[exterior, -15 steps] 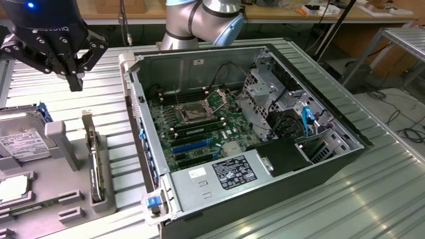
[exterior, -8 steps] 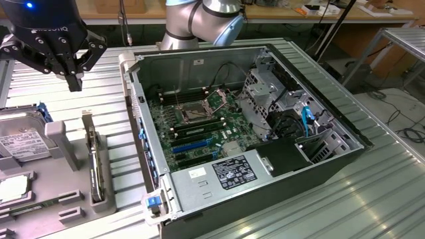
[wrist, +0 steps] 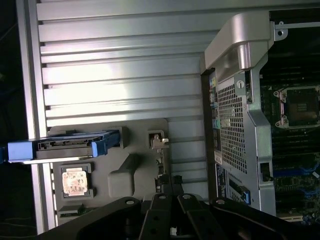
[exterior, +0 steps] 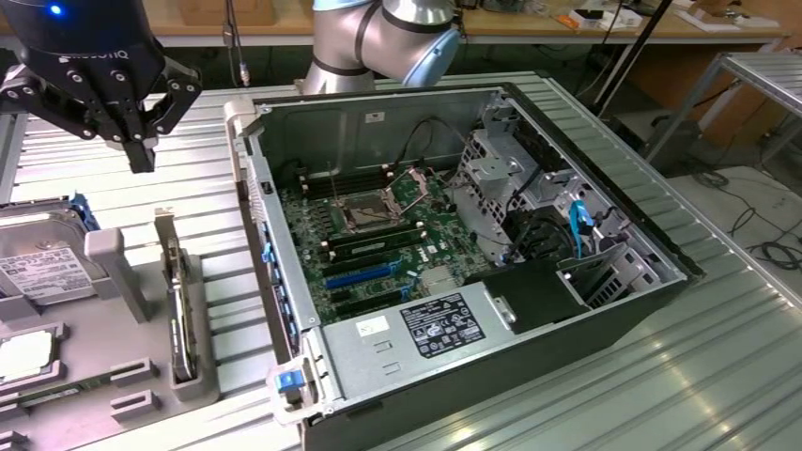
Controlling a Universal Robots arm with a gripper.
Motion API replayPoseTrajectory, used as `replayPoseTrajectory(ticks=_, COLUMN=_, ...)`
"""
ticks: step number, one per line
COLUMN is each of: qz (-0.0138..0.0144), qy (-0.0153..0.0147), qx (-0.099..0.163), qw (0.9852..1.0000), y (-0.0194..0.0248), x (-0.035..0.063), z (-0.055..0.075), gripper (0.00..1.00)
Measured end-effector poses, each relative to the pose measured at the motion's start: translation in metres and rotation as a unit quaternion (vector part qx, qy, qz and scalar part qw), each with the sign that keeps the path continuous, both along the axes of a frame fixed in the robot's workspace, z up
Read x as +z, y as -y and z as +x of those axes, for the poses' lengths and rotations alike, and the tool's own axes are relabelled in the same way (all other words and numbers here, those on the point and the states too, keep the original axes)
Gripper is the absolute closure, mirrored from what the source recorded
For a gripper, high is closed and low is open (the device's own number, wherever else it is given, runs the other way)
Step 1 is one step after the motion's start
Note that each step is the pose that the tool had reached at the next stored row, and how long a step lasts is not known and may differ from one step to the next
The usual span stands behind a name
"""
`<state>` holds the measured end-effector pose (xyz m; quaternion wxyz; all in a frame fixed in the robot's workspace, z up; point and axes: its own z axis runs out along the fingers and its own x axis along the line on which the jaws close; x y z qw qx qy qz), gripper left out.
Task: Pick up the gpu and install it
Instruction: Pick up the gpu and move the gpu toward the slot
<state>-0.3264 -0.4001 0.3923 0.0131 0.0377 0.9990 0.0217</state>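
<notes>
The gpu point(exterior: 184, 315) stands on edge in a slot of the grey holder tray point(exterior: 126, 301) at the exterior view's left, its silver end bracket pointing up. My gripper point(exterior: 141, 158) hangs above and behind it, apart from it, its black fingers shut with nothing between them. In the wrist view the gpu point(wrist: 160, 152) appears edge-on just beyond my shut gripper point(wrist: 172, 192). The open computer case point(exterior: 414, 122) lies on its side at centre, its green motherboard point(exterior: 376, 225) and blue card slots point(exterior: 357, 277) exposed.
A silver hard drive point(exterior: 38, 268) with blue rails sits in the tray beside the gpu, seen too in the wrist view point(wrist: 65, 146). A processor chip point(wrist: 75, 181) lies near it. Ribbed metal tabletop point(exterior: 701, 376) surrounds the case. The arm's base point(exterior: 376, 42) stands behind the case.
</notes>
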Motion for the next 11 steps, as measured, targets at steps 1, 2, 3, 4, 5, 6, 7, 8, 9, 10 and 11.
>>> replayPoseTrajectory(ticks=1, qz=0.0000, qy=0.0000, qx=0.000, qw=1.0000, y=0.0000, x=0.0000, z=0.0000, gripper=0.76)
replayPoseTrajectory(ticks=2, qz=0.0000, qy=0.0000, qx=0.000, qw=1.0000, y=0.0000, x=0.0000, z=0.0000, gripper=0.71)
replayPoseTrajectory(ticks=3, qz=0.0000, qy=0.0000, qx=0.000, qw=1.0000, y=0.0000, x=0.0000, z=0.0000, gripper=0.64)
replayPoseTrajectory(ticks=4, qz=0.0000, qy=0.0000, qx=0.000, qw=1.0000, y=0.0000, x=0.0000, z=0.0000, gripper=0.64)
replayPoseTrajectory(ticks=5, qz=0.0000, qy=0.0000, qx=0.000, qw=1.0000, y=0.0000, x=0.0000, z=0.0000, gripper=0.58)
replayPoseTrajectory(ticks=6, qz=0.0000, qy=0.0000, qx=0.000, qw=1.0000, y=0.0000, x=0.0000, z=0.0000, gripper=0.53)
replayPoseTrajectory(ticks=7, qz=0.0000, qy=0.0000, qx=0.000, qw=1.0000, y=0.0000, x=0.0000, z=0.0000, gripper=0.46)
replayPoseTrajectory(ticks=8, qz=0.0000, qy=0.0000, qx=0.000, qw=1.0000, y=0.0000, x=0.0000, z=0.0000, gripper=0.46)
replayPoseTrajectory(ticks=9, qz=0.0000, qy=0.0000, qx=0.000, qw=1.0000, y=0.0000, x=0.0000, z=0.0000, gripper=0.40)
replayPoseTrajectory(ticks=10, qz=0.0000, qy=0.0000, qx=0.000, qw=1.0000, y=0.0000, x=0.0000, z=0.0000, gripper=0.40)
replayPoseTrajectory(ticks=11, qz=0.0000, qy=0.0000, qx=0.000, qw=1.0000, y=0.0000, x=0.0000, z=0.0000, gripper=0.40)
